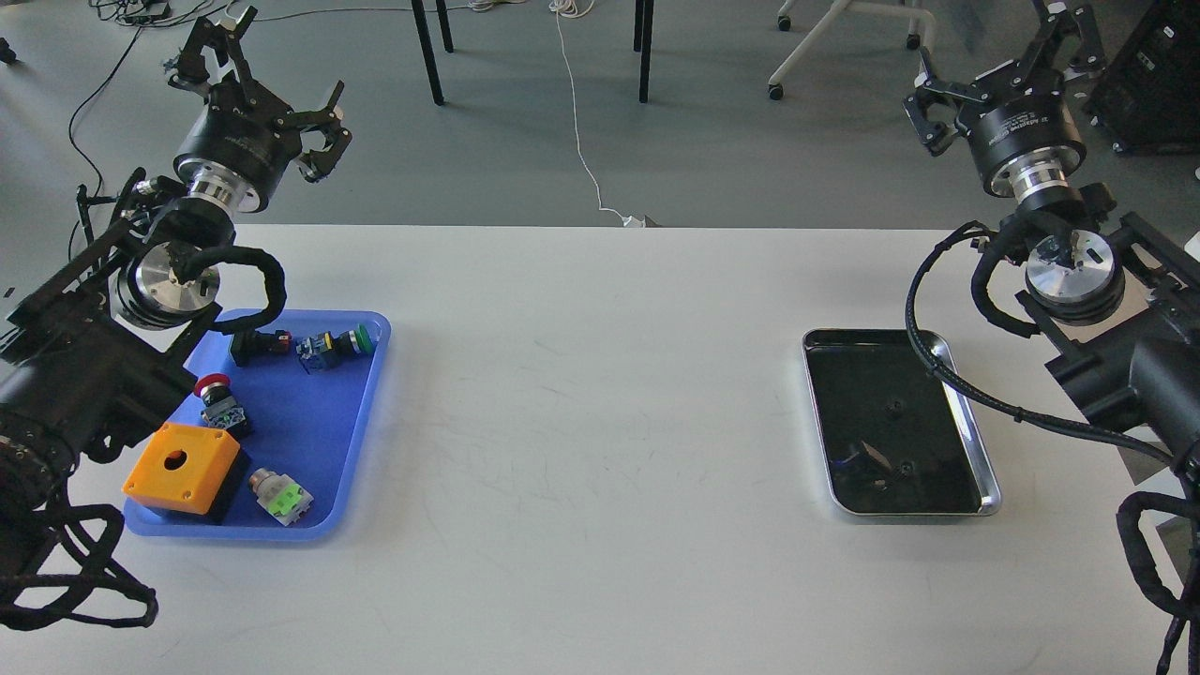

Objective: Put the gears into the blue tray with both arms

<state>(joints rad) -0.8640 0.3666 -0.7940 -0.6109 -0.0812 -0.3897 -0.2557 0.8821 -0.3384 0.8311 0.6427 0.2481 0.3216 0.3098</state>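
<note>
Two tiny black gears lie inside the shiny silver tray (pixel 976 441) at the right: one gear (pixel 895 406) near its middle, the other gear (pixel 906 466) nearer the front. They are hard to make out against the dark inside. The blue tray (pixel 314 427) sits at the left of the white table. My left gripper (pixel 272 82) hangs open in the air behind the blue tray, holding nothing. High above the table's far right edge, behind the silver tray, my right gripper (pixel 1003 70) is likewise open and holds nothing.
The blue tray holds an orange box with a round hole (pixel 181 466), a red push-button (pixel 217 394), a green push-button (pixel 336 345), a black switch (pixel 255 345) and a light green part (pixel 281 497). Chair and table legs stand on the floor beyond the table.
</note>
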